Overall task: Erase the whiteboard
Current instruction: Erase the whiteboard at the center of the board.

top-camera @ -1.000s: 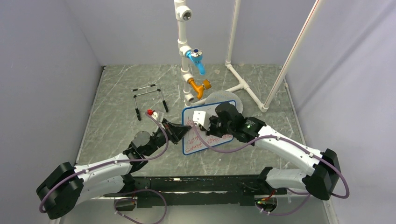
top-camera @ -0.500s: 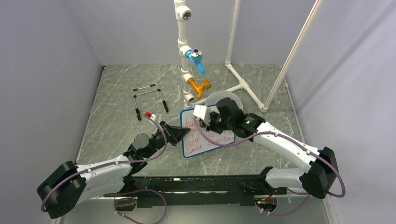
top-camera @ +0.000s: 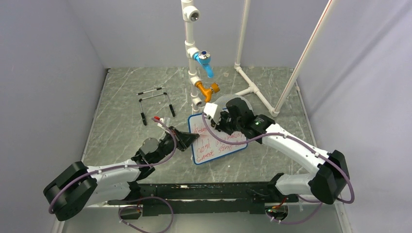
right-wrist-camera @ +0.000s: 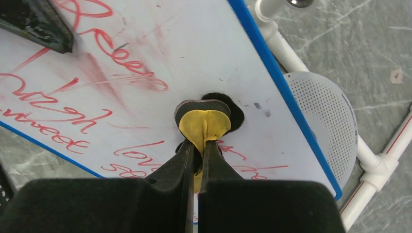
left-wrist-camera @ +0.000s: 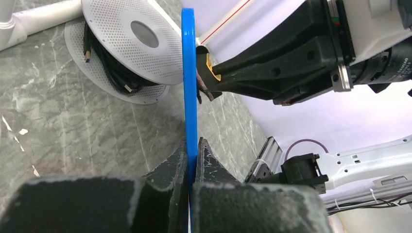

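The whiteboard, white with a blue frame and red handwriting, is held over the table's middle. My left gripper is shut on its left edge. In the left wrist view the frame runs edge-on between that gripper's jaws. My right gripper is shut on a yellow and black eraser pad and presses it on the board near its far edge. Pink smears lie left of the pad. The right wrist view shows this gripper above several lines of red writing.
A round grey perforated disc with a coiled cable lies just behind the board, also in the left wrist view. White PVC pipes with blue and orange valves stand at the back. A wire stand and a red-tipped marker lie at the left.
My right gripper has slid the eraser pad toward the board's far edge. The board has tilted a little, with my left gripper following.
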Robot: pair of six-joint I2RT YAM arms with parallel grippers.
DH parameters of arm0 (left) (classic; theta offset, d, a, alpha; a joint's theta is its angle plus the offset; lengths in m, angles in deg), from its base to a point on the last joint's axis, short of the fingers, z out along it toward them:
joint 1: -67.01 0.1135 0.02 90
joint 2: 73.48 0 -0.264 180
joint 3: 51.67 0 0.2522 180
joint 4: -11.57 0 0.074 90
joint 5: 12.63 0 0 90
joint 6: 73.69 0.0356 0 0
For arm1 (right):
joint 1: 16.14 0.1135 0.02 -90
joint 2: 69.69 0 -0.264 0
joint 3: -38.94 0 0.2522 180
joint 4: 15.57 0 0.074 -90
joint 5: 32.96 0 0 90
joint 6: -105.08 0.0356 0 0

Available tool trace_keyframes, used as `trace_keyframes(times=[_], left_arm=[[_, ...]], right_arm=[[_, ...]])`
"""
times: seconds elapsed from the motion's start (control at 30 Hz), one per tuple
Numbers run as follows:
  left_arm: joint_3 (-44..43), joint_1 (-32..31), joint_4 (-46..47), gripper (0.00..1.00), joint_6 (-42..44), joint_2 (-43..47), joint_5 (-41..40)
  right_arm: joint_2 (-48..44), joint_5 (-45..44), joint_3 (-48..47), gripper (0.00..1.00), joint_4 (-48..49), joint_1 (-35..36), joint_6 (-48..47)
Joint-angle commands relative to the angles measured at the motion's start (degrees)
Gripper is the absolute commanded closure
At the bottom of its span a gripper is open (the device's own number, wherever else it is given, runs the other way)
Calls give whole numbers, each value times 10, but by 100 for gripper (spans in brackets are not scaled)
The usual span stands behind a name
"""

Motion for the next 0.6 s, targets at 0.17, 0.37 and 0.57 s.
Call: trace_keyframes(times=[0.17, 0.37, 0.57], left_arm=[[-8, -9, 41, 100, -10, 7, 69], [-2, -9, 8, 100, 2, 36, 63], [-15, -9, -20, 100, 3, 42, 65]], right_arm=[[40, 74, -14, 100, -26, 54, -55], [28, -27, -8, 100, 41, -44, 24], [49, 96, 0, 100, -27, 3, -62]])
